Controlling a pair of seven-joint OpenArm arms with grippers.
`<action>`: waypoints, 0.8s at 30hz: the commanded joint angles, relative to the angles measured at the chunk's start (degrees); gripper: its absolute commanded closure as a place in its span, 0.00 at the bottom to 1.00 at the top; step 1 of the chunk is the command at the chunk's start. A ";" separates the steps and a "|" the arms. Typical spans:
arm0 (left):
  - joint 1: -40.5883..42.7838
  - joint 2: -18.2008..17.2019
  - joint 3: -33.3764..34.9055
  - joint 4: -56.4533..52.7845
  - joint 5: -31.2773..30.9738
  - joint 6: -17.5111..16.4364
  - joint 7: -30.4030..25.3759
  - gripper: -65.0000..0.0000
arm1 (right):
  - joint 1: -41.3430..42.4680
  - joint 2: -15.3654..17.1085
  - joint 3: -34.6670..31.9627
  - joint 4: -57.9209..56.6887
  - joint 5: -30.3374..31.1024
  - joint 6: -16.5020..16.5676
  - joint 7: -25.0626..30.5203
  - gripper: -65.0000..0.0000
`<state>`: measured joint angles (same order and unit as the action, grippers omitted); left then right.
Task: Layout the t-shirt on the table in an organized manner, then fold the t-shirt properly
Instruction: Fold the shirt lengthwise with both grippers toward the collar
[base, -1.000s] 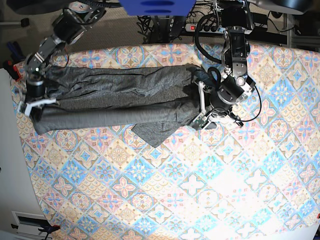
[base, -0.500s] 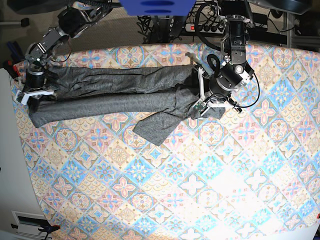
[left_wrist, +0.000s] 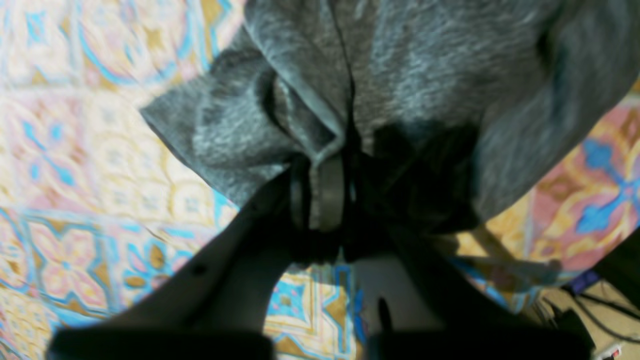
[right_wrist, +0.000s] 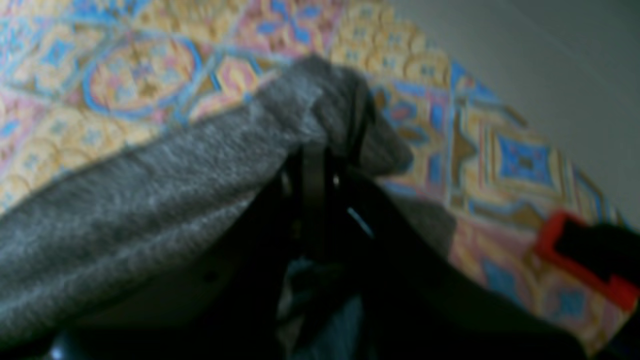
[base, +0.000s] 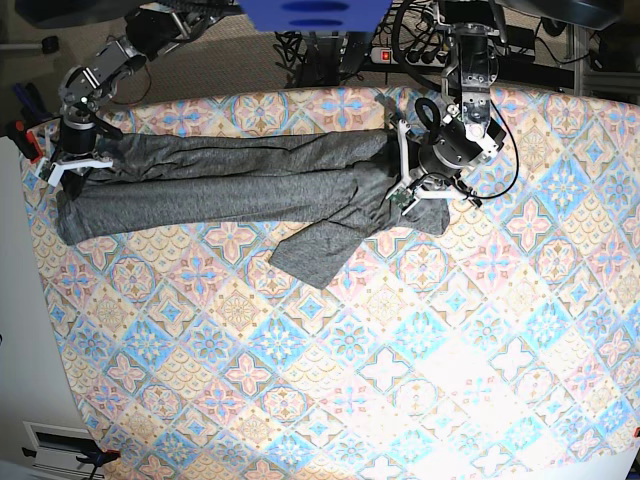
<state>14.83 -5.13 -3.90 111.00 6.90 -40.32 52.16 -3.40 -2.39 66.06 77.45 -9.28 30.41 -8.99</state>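
Both grippers, left (base: 418, 196) and right (base: 62, 166), clamped on t-shirt (base: 230, 180); shirt dragged toward frame top, stretched long across table (base: 400, 380). Layout unfinished.

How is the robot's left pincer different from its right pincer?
The left pincer grips the t-shirt near the middle of the table; the right pincer grips it at the table's edge. Cloth bunches into folds and a hem at the left pincer; at the right pincer it runs off in a smoother sheet. A red-edged object lies near the right pincer, none near the left. Both are shut on the t-shirt.
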 joint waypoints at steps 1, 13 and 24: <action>-0.19 -0.11 -0.10 0.08 0.09 0.32 -0.43 1.00 | 0.63 0.85 0.09 0.84 0.97 -0.22 1.65 1.00; 0.95 -0.63 -0.10 -1.07 0.09 0.32 -0.34 0.89 | -1.04 -0.02 -0.26 1.54 0.97 -0.13 1.65 0.76; 1.13 -0.37 0.17 6.14 -1.40 0.32 -0.43 0.72 | -2.62 -2.05 -0.17 1.63 0.97 -0.13 11.59 0.66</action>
<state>16.32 -5.56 -3.86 116.20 5.96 -40.27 52.51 -6.09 -4.93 65.73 78.15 -8.93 30.15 1.72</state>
